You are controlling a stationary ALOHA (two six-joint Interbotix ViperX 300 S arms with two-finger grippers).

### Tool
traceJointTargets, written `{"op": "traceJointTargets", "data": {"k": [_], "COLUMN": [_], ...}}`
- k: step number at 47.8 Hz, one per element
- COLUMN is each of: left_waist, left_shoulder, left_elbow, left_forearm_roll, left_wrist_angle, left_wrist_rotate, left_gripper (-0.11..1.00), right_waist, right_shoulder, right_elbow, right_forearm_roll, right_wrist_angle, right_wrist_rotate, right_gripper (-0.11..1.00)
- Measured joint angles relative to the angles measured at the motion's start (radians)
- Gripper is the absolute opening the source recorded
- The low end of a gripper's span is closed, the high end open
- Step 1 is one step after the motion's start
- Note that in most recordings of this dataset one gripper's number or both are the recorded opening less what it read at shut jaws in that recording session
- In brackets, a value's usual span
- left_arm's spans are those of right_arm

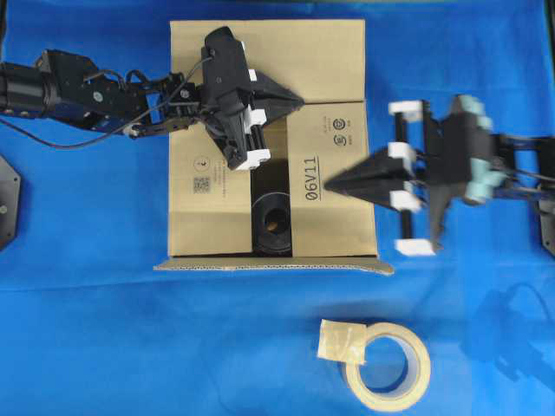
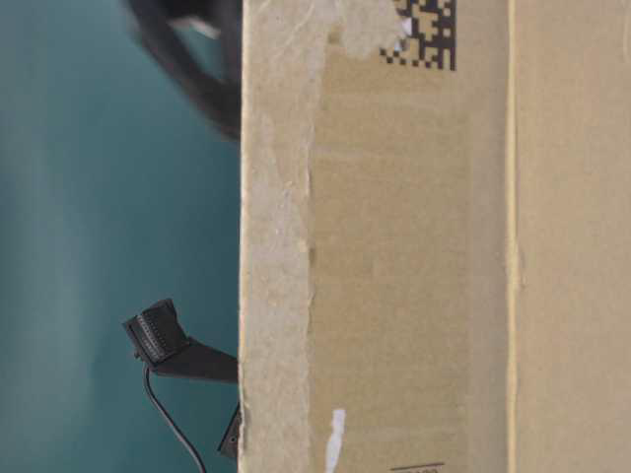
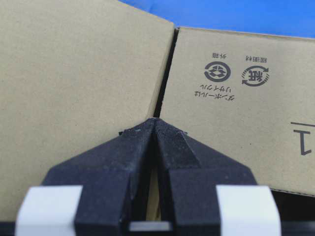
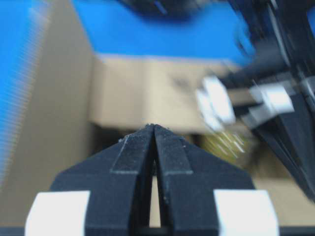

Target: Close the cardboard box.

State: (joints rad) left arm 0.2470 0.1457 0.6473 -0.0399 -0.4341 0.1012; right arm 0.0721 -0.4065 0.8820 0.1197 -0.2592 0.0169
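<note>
The brown cardboard box [image 1: 208, 230] stands mid-table. Its far flap [image 1: 321, 56], left flap [image 1: 195, 173] and right flap printed "06V11" [image 1: 342, 147] are folded in. The near flap [image 1: 269, 263] stands up, seen edge-on. A gap between the side flaps shows a dark round object [image 1: 273, 221] inside. My left gripper [image 1: 299, 102] is shut and empty, its tip at the seam between flaps; in the left wrist view the gripper [image 3: 155, 120] rests over that seam. My right gripper [image 1: 325, 184] is shut and empty over the right flap; it also shows in the blurred right wrist view [image 4: 153, 127].
A beige tape roll [image 1: 390, 364] lies on the blue cloth in front of the box. The box wall [image 2: 394, 246] fills most of the table-level view. The left arm [image 1: 78, 91] reaches in from the left, the right arm [image 1: 486, 165] from the right.
</note>
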Motion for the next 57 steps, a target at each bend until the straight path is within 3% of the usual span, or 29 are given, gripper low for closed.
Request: {"op": "traceJointTargets", "data": {"k": [11, 24, 39, 46, 57], "left_waist": [0.000, 0.002, 0.002, 0.002, 0.002], "left_shoulder": [0.000, 0.000, 0.000, -0.002, 0.000], "left_elbow": [0.002, 0.002, 0.003, 0.003, 0.003], "left_forearm_roll": [0.000, 0.000, 0.000, 0.000, 0.000], "left_wrist_angle": [0.000, 0.000, 0.002, 0.000, 0.002], "left_wrist_rotate": [0.002, 0.000, 0.000, 0.000, 0.000], "left_gripper": [0.00, 0.00, 0.00, 0.00, 0.00], "right_waist": [0.193, 0.321, 0.319, 0.305, 0.213], "right_shoulder": [-0.118, -0.021, 0.133, 0.130, 0.069], "right_elbow": [0.026, 0.032, 0.048, 0.058, 0.084], "right_forearm_roll": [0.000, 0.000, 0.000, 0.000, 0.000], "right_wrist_angle": [-0.008, -0.015, -0.028, -0.057, -0.060], "right_wrist_rotate": [0.000, 0.000, 0.000, 0.000, 0.000], "right_gripper": [0.00, 0.00, 0.00, 0.00, 0.00]}}
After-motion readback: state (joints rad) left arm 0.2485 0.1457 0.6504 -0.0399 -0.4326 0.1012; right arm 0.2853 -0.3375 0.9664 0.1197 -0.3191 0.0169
